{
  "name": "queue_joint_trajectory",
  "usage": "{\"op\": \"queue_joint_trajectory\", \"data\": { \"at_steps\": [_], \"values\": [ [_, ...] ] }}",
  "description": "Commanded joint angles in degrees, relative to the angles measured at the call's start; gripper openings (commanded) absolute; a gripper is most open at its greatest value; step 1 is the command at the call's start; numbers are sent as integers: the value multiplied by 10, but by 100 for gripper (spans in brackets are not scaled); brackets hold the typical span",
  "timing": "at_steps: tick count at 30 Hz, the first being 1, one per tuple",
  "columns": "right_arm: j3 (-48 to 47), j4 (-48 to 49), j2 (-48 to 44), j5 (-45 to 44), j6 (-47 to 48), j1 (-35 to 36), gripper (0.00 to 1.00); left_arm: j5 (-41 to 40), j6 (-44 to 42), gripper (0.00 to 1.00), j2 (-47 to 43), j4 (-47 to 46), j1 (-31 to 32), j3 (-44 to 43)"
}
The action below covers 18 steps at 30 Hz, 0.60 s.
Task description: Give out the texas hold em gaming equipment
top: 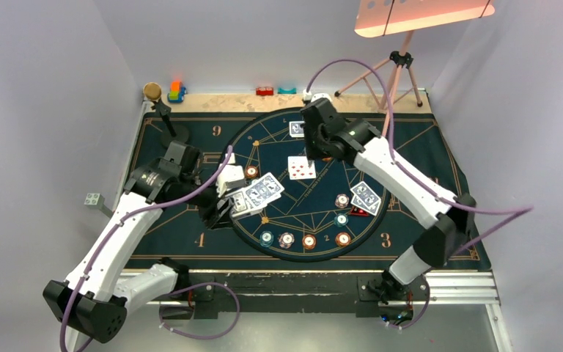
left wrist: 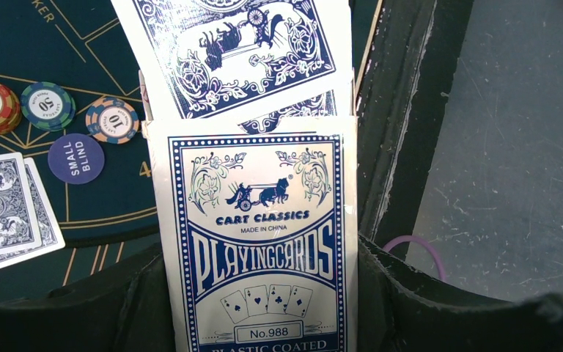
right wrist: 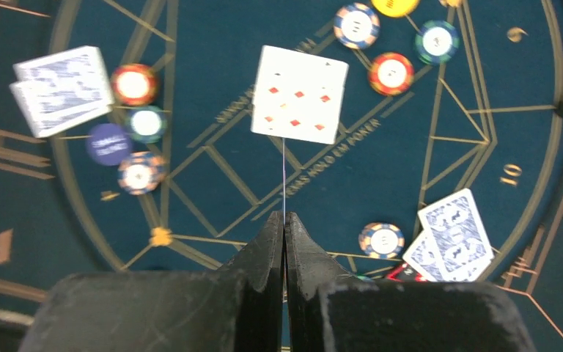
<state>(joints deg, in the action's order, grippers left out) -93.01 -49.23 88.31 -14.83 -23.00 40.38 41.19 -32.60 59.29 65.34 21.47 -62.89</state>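
Card (right wrist: pixel 284 176), seen edge-on as a thin line, hangs over the centre of the mat (right wrist: pixel 212 191), just near the face-up diamonds card (right wrist: pixel 299 94). It is best laid flat beside that one, not overlapping and clear of the chips (right wrist: pixel 391 73). The right gripper (right wrist: pixel 284 218) pinches it, jaws fully together. The left gripper (left wrist: pixel 260 275) clamps the card box (left wrist: pixel 258 220), with cards protruding.

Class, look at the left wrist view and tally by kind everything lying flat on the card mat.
poker chips: 3
Small Blind disc: 1
face-down cards: 2
Total: 6
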Motion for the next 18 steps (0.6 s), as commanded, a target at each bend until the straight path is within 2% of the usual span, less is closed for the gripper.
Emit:
{"op": "queue_joint_trajectory", "data": {
  "at_steps": [1, 10, 18],
  "values": [
    [2, -33, 40, -139, 11, 2, 0, 36, -16, 0, -17, 10, -3, -5],
    [-43, -91, 184, -275, -1, 31, 0, 42, -19, 0, -25, 20, -3, -10],
    [-88, -104, 300, -293, -1, 53, 0, 43, -17, 0, -25, 16, -3, -10]
  ]
}}
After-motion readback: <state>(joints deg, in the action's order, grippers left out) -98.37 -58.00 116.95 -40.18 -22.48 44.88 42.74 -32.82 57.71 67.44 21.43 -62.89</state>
